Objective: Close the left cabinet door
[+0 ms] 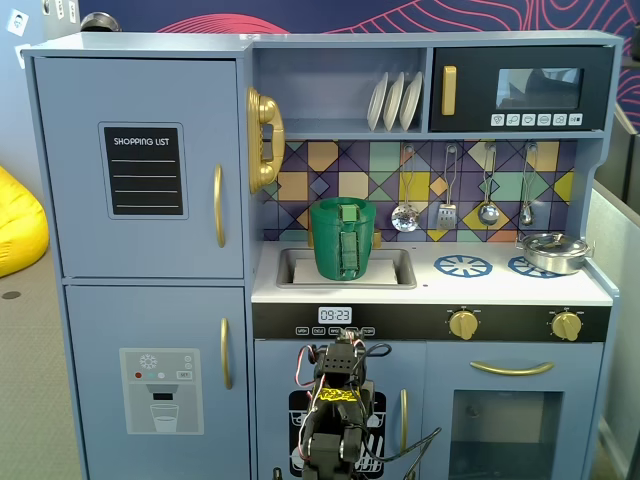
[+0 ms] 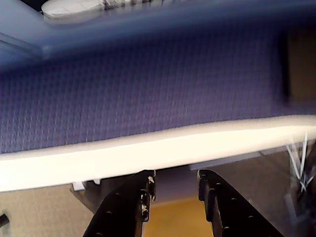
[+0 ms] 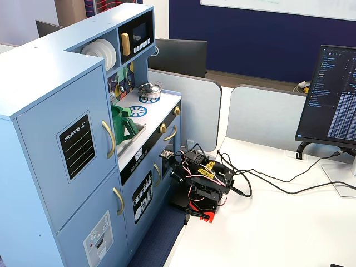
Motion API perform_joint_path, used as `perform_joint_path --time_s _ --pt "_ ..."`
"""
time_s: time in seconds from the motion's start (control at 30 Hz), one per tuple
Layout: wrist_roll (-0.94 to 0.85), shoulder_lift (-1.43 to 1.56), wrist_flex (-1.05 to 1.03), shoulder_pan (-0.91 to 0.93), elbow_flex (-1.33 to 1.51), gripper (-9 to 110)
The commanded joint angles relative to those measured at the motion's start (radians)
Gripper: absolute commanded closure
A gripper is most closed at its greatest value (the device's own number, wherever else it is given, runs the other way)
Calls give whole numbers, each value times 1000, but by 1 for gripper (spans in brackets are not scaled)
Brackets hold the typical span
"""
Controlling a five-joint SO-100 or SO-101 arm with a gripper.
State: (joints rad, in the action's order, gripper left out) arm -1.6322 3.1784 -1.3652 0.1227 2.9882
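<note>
Door [image 1: 140, 165] with chalkboard panel, upper left of toy kitchen, flush with frame, apparently shut already. Pincer [image 2: 174, 190] parted slightly, empty, folded low beside the kitchen, well apart from the door. Risk: needless reaching, snagging the gold handle [image 1: 218, 206], reopening it.

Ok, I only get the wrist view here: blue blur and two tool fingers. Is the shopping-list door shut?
Observer: Yes. In both fixed views the left cabinet door lies flush with the toy kitchen front.
Operator: Where is the arm?
Observer: The arm is folded low on the white table, in front of the kitchen's lower part, clear of that door.
Operator: Anything in the sink?
Observer: A green container stands in it.
</note>
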Motion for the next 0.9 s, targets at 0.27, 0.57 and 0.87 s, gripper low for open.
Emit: perform_joint_path --time_s 0.27,0.57,0.87 --pt "100 0 -167 -98 9 98" --pt "106 0 -167 -109 9 98" --pt "107 0 -167 -109 9 98"
